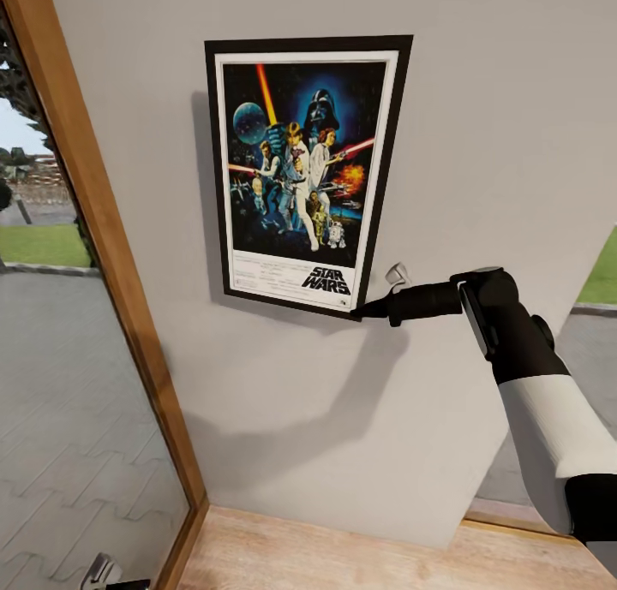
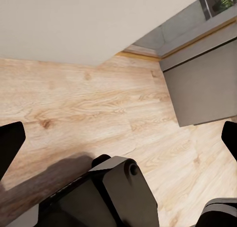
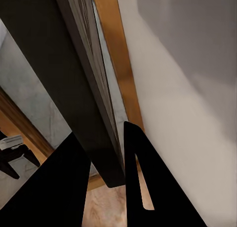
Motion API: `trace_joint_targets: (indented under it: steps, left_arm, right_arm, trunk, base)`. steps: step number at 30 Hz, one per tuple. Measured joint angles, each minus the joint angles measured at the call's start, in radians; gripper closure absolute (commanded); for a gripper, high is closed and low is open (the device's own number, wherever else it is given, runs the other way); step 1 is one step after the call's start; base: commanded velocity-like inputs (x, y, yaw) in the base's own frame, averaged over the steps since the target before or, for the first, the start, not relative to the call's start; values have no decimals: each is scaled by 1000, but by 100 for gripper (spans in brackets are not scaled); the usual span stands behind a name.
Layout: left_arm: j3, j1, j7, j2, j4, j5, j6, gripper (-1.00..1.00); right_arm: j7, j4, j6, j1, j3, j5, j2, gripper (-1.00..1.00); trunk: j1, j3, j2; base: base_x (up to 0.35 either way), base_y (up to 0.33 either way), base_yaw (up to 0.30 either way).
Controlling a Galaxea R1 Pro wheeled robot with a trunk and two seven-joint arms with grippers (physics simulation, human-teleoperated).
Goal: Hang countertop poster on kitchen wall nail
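Right gripper [image 1: 358, 310] clamps my poster's [image 1: 300, 166] lower right corner in front of the wall [image 1: 480, 145]; left gripper [image 2: 118, 138] spread, empty.

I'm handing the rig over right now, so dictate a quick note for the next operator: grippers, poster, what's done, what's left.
Right gripper: shut on the poster's lower right corner, frame edge between its fingers.
Left gripper: open, holding nothing, pointed at the wooden floor.
Poster: held a little off the grey wall beside the wood-framed window, slightly tilted. No nail can be seen, so whether it hangs is unclear.
Done: picked up, carried to wall.
Left: confirm it hangs, release, withdraw.
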Motion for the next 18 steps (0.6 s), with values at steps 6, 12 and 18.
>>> trace_joint_targets:
  steps: [6, 12, 18]
  left_arm:
    - [0, 0, 0, 0, 0, 0, 0, -100]
    - [0, 0, 0, 0, 0, 0, 0, -100]
    - [0, 0, 0, 0, 0, 0, 0, -100]
  right_arm:
    - [0, 0, 0, 0, 0, 1, 0, 100]
    - [0, -1, 0, 0, 0, 0, 1, 100]
    - [0, -2, 0, 0, 0, 0, 0, 100]
  trunk:
    - [0, 0, 0]
    - [0, 0, 0]
    - [0, 0, 0]
  base:
    - [133, 0, 0]
    - [20, 0, 0]
    - [3, 0, 0]
